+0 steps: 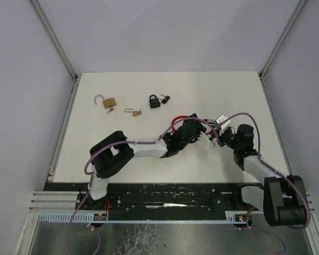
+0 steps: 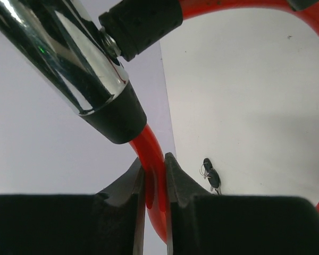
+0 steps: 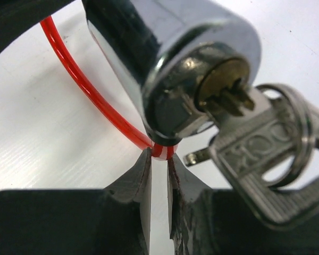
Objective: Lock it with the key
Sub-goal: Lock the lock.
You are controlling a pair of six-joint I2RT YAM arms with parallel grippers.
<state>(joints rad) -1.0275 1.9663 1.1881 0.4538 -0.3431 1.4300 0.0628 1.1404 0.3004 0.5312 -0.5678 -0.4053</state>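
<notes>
The lock is a red cable (image 2: 151, 154) with a chrome cylinder body (image 3: 165, 58). It is held above the table between both arms. My left gripper (image 2: 154, 166) is shut on the red cable just below the black collar (image 2: 114, 119) of a chrome end. My right gripper (image 3: 160, 154) is shut on the cable (image 3: 90, 90) where it enters the cylinder (image 1: 221, 120). A silver key (image 3: 255, 154) on a ring (image 3: 290, 133) hangs at the brass keyhole (image 3: 223, 85), its blade in the slot. In the top view the grippers (image 1: 195, 127) (image 1: 218, 134) meet at mid-table.
An open brass padlock (image 1: 109, 102) with keys, a small brass padlock (image 1: 132, 111) and a black padlock (image 1: 154, 101) with black keys (image 1: 165, 98) lie at the back of the white table (image 1: 228, 90). The black keys (image 2: 211, 175) also show past the left fingers.
</notes>
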